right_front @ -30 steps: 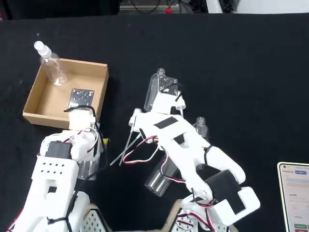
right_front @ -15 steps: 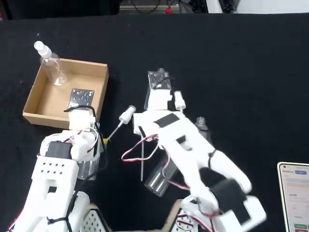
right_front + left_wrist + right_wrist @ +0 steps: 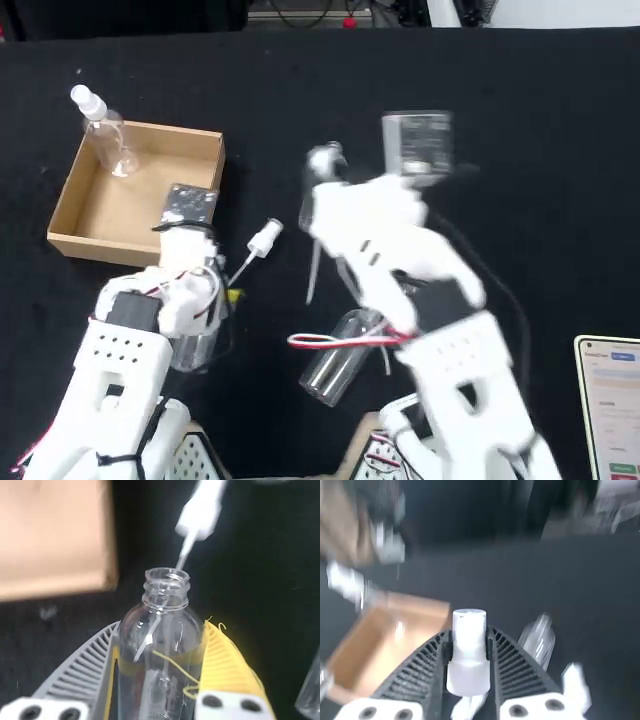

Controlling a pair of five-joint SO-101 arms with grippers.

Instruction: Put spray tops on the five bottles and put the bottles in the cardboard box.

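My left gripper (image 3: 161, 680) is shut on a clear upright bottle (image 3: 162, 630) with an open neck; from above this bottle (image 3: 192, 345) stands just in front of the cardboard box (image 3: 90, 240). A loose spray top (image 3: 264, 238) lies on the mat beside it, its tube pointing at the bottle neck (image 3: 166, 582). My right gripper (image 3: 467, 652) is shut on another white spray top (image 3: 468, 645), held high over the table's middle with its thin tube (image 3: 312, 270) hanging down. One capped bottle (image 3: 108, 135) leans in the box's far corner.
An open bottle (image 3: 338, 358) lies on its side near the arm bases. Another bottle (image 3: 538, 632) lies under the right gripper. A phone (image 3: 610, 400) rests at the right edge. The black mat is bare at the back and right.
The right arm has risen and swung back with a spray top in its gripper, tube trailing. The left arm, with its bottle, has shifted slightly right.
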